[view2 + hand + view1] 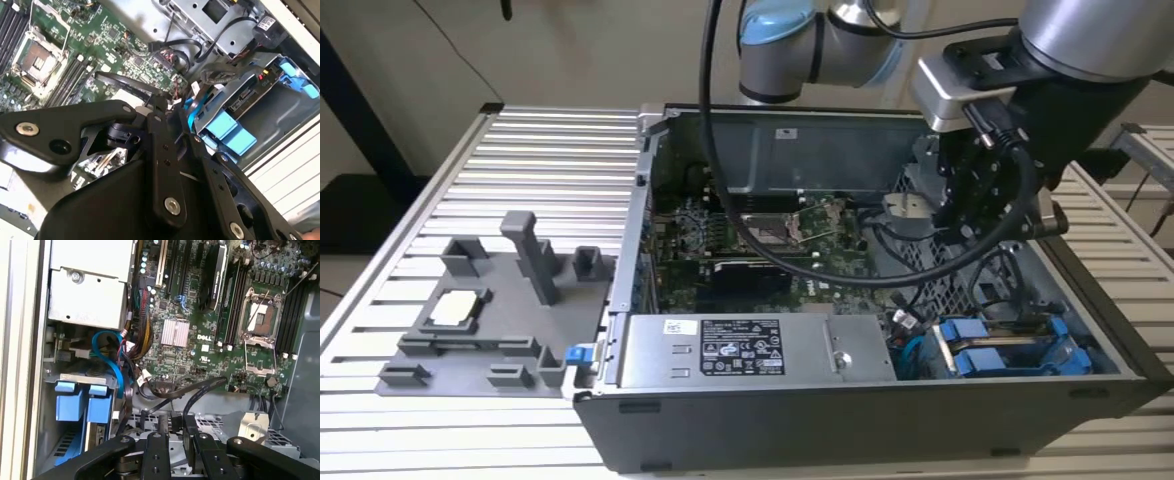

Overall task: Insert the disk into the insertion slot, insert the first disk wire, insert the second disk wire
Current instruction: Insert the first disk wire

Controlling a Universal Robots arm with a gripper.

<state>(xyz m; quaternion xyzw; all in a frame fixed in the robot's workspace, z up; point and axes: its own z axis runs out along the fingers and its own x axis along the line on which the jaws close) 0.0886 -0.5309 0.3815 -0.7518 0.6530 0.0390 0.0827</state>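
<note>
The disk [1014, 352], in its bright blue carrier, sits inside the grey drive cage at the case's front corner on the exterior view's right, filling the insertion slot [1067, 372]. Both wrist views show the disk's blue front tabs [75, 405] [235, 132]. My gripper [961, 220] hangs above the case's right end, beside the motherboard [761, 240], apart from the disk. Its fingers [177, 421] [157, 100] are closed on a thin black disk wire [200, 392] that loops over the board's edge. A blue wire [114, 360] curves down beside the disk.
The open computer case stands on a slatted metal table [547, 150]. A silver labelled box [747, 350] lies along the case's front. A grey fixture [494, 300] with posts sits on the exterior view's left. The arm's black cable [720, 180] drapes over the board.
</note>
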